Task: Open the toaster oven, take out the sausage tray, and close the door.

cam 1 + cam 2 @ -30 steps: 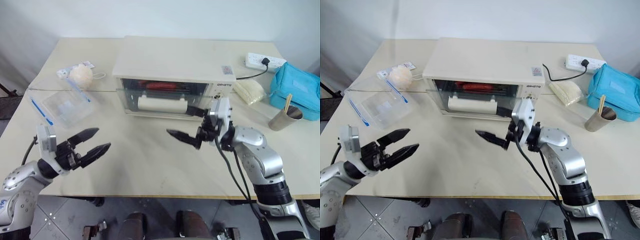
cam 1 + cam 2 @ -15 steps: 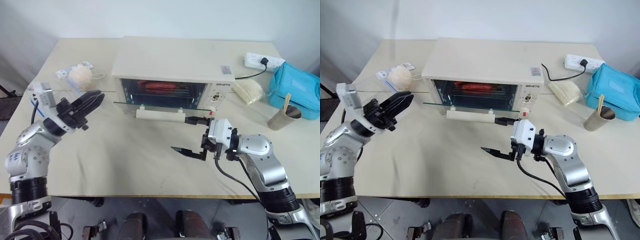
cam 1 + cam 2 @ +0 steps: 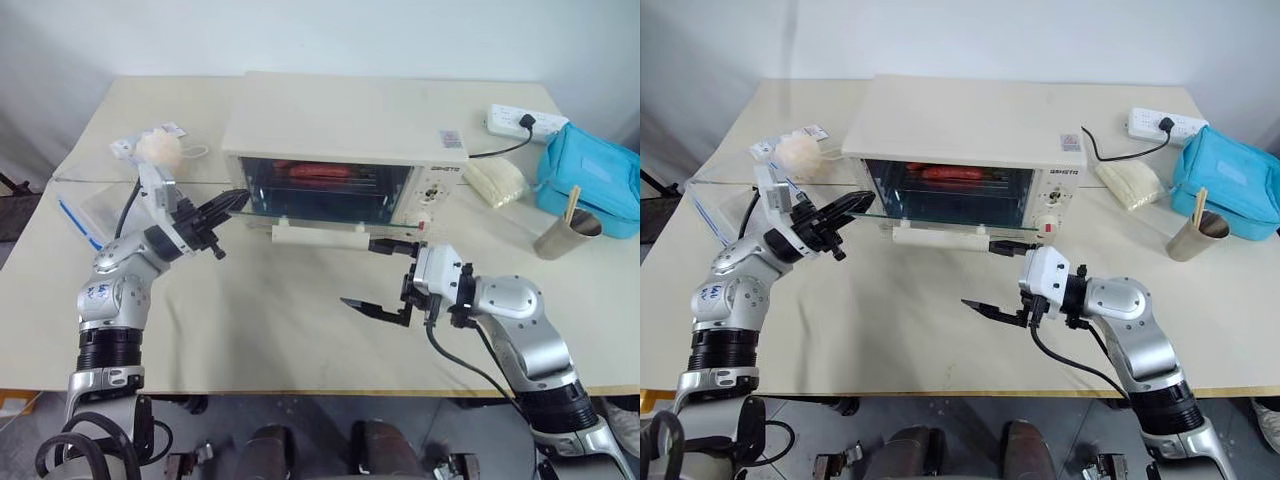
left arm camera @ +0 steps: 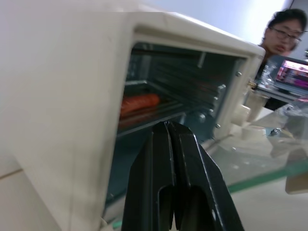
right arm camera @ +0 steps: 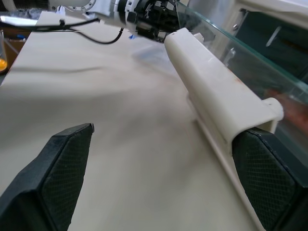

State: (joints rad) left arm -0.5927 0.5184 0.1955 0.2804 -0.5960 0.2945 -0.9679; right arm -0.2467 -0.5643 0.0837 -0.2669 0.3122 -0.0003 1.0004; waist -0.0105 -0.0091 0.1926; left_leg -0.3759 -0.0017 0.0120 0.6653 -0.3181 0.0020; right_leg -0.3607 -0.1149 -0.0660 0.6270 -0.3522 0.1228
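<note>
One oven [image 3: 345, 120] stood on the table [image 3: 260, 330], its glass door [image 3: 930, 215] hanging partly open with one cream handle bar [image 3: 318, 236] along its front edge. One tray of sausages [image 3: 318, 172] sat inside; how many sausages it held was hard to make out through the glass. The left gripper [image 3: 232, 203] had its fingers pressed together at the door's left corner, holding nothing. The right gripper [image 3: 378, 276] had its fingers spread wide, one finger [image 3: 385, 245] at the handle's right end.
</note>
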